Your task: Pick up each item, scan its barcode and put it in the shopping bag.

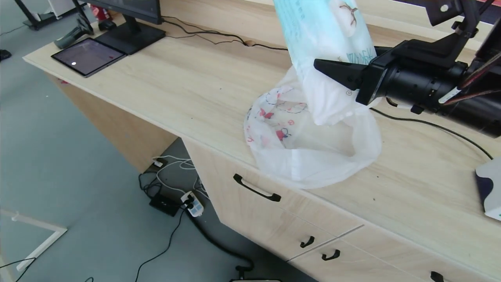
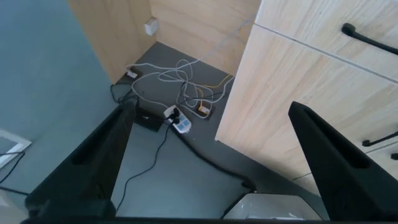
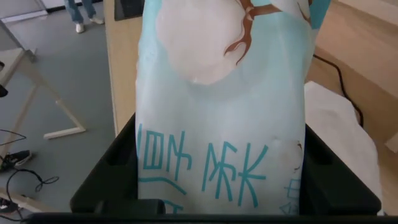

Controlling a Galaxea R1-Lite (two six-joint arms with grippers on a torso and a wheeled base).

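A soft light-blue and white package (image 1: 325,35) hangs upright over the counter, and my right gripper (image 1: 332,69) is shut on its lower half. In the right wrist view the package (image 3: 224,93) stands between the fingers of the right gripper (image 3: 221,186). Its white lower end hangs at the open mouth of the white plastic shopping bag (image 1: 313,164), which slumps near the counter's front edge with red print on it. My left gripper (image 2: 214,165) is open and holds nothing, down beside the cabinet front above the floor.
A monitor (image 1: 129,15), a tablet (image 1: 88,55) and a handheld scanner (image 1: 72,35) stand at the counter's far left. A white box (image 1: 489,188) lies at the right edge. Black cables cross the counter. Drawer handles (image 1: 256,188) face front; a power strip (image 2: 180,124) and wires lie on the floor.
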